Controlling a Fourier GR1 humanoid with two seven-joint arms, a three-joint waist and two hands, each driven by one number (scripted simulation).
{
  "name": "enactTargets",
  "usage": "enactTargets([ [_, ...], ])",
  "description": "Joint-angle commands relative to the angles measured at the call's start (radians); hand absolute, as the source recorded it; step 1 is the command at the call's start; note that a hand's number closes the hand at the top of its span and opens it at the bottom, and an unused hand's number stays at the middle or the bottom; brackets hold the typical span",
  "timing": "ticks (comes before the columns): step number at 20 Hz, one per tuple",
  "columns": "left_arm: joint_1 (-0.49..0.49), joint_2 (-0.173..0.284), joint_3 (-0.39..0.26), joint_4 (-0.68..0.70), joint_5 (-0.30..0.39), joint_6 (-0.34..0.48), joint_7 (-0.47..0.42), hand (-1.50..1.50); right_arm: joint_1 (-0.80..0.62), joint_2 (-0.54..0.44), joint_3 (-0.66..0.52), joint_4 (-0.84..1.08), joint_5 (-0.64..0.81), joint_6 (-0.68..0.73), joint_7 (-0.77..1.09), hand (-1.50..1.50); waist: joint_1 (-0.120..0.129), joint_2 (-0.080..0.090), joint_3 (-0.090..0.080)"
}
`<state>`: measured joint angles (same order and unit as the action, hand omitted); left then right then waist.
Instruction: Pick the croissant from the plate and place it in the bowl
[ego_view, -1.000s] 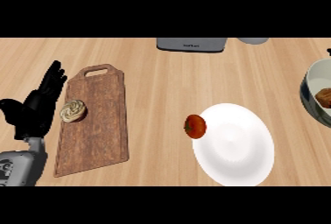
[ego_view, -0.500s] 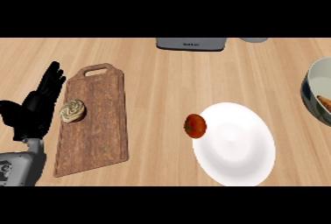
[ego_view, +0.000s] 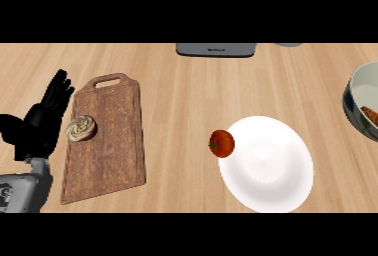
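The white plate (ego_view: 269, 162) lies at centre right with nothing on its white surface. A red tomato (ego_view: 222, 143) rests against its left rim. At the right edge stands the grey bowl (ego_view: 350, 103), cut off by the frame, and a brown-orange piece of the croissant (ego_view: 369, 116) shows inside it. My left hand (ego_view: 38, 126) is at the far left, open with fingers up, resting beside the cutting board. My right hand shows nowhere in the head view.
A wooden cutting board (ego_view: 107, 137) with a handle lies left of centre, and a small round swirled pastry (ego_view: 81, 128) sits on its left edge by my left hand. A grey appliance (ego_view: 215, 49) stands at the back edge.
The croissant in the bowl has sunk lower and now shows only as a thin sliver. My left hand, the tomato and the plate have not moved.
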<state>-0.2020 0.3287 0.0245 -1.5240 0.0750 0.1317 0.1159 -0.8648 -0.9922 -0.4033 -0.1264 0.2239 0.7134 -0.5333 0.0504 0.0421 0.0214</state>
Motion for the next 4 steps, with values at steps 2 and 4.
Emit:
enactTargets([
  [2, 0.003, -0.001, 0.008, 0.004, -0.002, 0.010, 0.000, 0.00, 0.023, -0.021, -0.035, 0.001, -0.049, 0.249, -0.090, -1.50, -0.012, -0.002, 0.003],
  [4, 0.008, 0.002, 0.006, 0.006, -0.002, 0.000, -0.015, 0.00, 0.000, -0.027, -0.053, -0.011, -0.075, 0.275, -0.056, -1.50, -0.003, -0.004, 0.001],
])
